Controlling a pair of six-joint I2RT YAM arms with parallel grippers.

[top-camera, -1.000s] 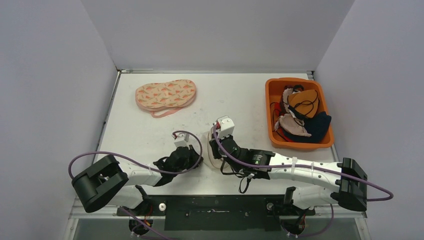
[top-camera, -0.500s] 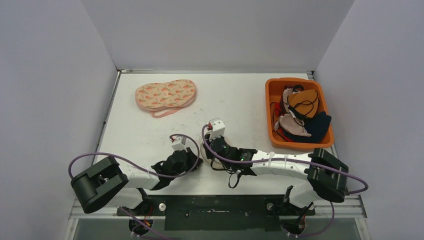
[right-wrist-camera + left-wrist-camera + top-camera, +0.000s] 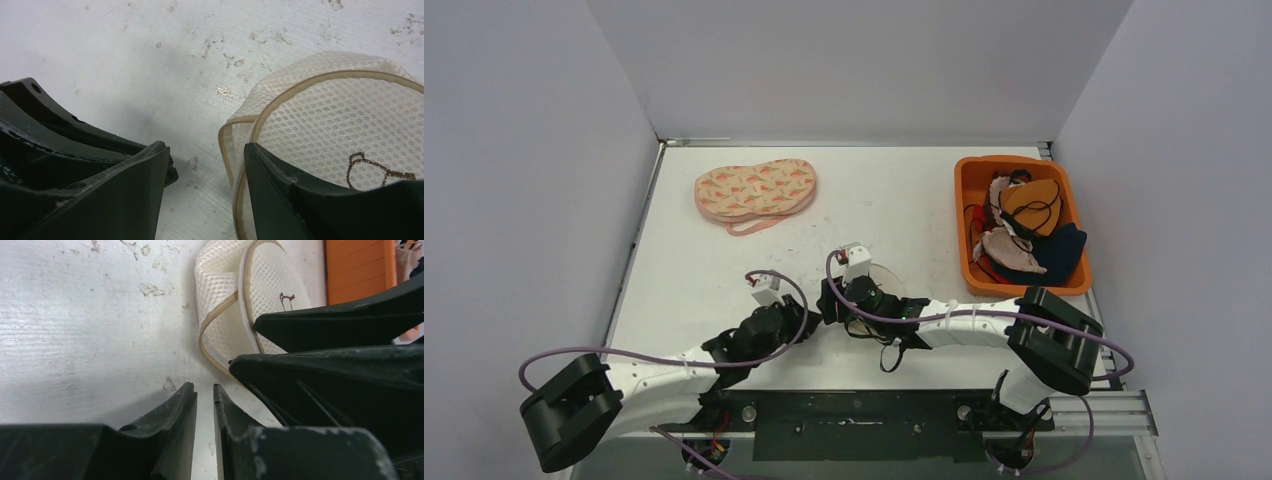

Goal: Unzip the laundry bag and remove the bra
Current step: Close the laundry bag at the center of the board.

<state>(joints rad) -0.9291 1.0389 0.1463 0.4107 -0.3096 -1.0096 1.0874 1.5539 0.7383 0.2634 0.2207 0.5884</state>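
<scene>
White tabletop [image 3: 904, 190], scuffed and walled in grey, fills the overhead view, and both of my arms meet at its lower centre. The laundry bag [image 3: 886, 276], a round pouch of cream mesh edged with a tan zip band, lies there beneath the right wrist. My right gripper [image 3: 204, 147] stands well open and grips nothing. One of its fingers [image 3: 300, 200] sits over the mesh at the bag's near edge and the other is over bare table. My left gripper [image 3: 203, 387] is parted by only a narrow slit, empty, and low over the table just short of the bag. I cannot tell whether the zip is undone or what the bag holds. A carrot-print garment [image 3: 756, 190] lies at upper left. An orange bin [image 3: 1014, 160] of clothes [image 3: 1024, 240] sits at upper right.
</scene>
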